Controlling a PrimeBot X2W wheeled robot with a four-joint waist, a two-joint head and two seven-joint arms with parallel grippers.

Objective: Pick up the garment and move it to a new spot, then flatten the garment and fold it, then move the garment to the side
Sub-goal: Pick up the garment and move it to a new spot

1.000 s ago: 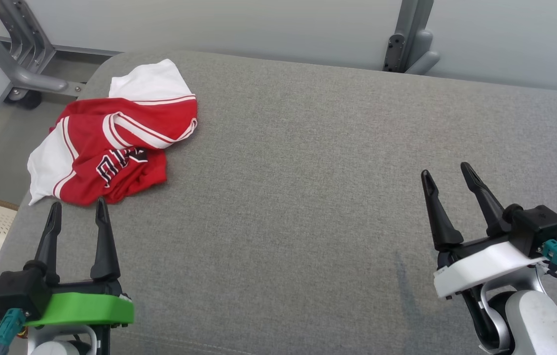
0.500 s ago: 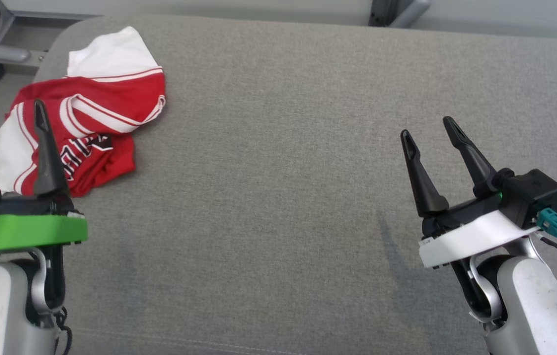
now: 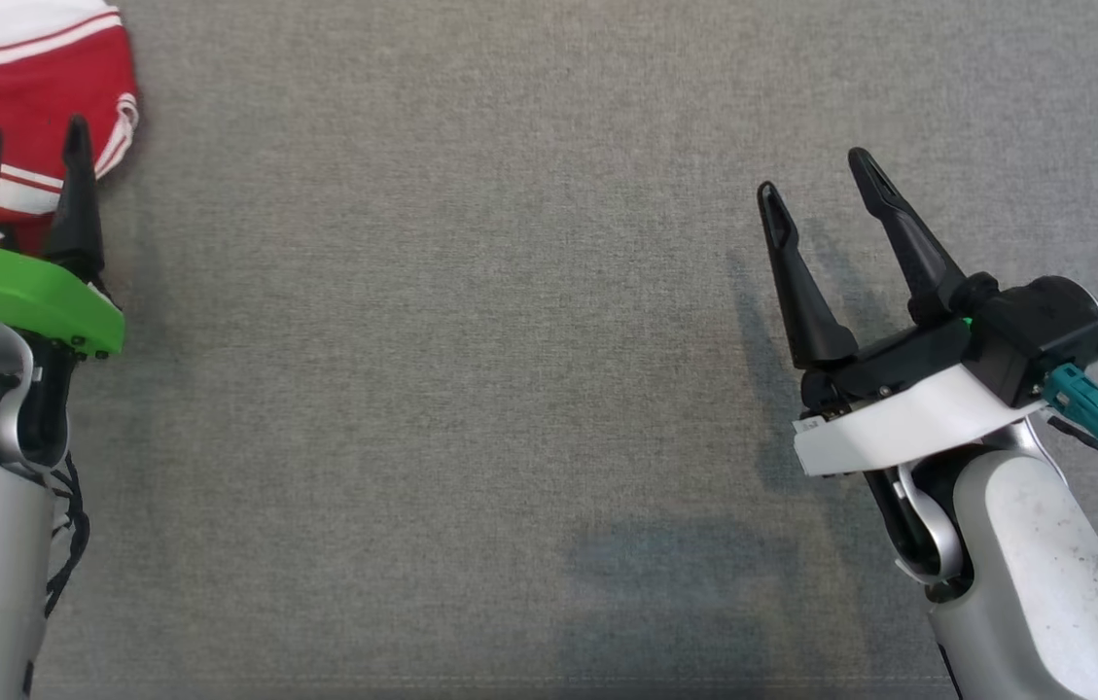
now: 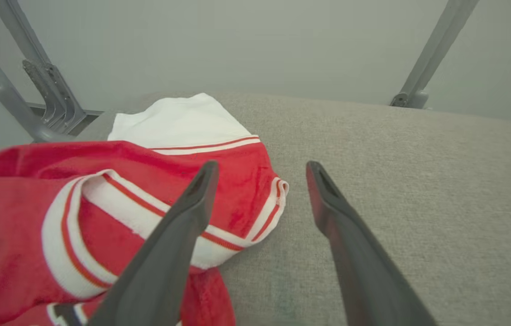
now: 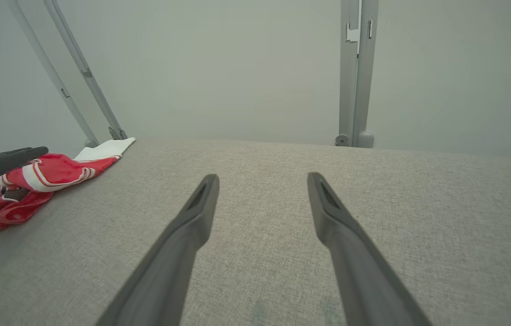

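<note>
1. The garment (image 3: 23, 78), a red-and-white jersey, lies crumpled at the far left of the grey padded table (image 3: 461, 340), close to its edge. It is bunched layer over layer, so I'd worry a pinch takes only the top fold. The rest would then sag or slide out as it lifts. A clumsy nudge could also tip it over that edge.
2. The left gripper (image 3: 33, 131) hangs over the jersey's near side, jaws spread wide and holding nothing. In its wrist view, one finger sits above the striped hem and the other above bare table. Closing from there, it might catch just the rim of the hem, or nip the table covering along with it.
3. The middle of the table is bare, which looks the likely new spot. If the jersey is dragged across that coarse weave rather than lifted, it could twist up worse and be harder to flatten.
4. The right gripper (image 3: 813, 173) hovers well apart from the jersey, jaws wide and empty. A carry by the left gripper alone would leave the cloth dangling in a clump.
</note>
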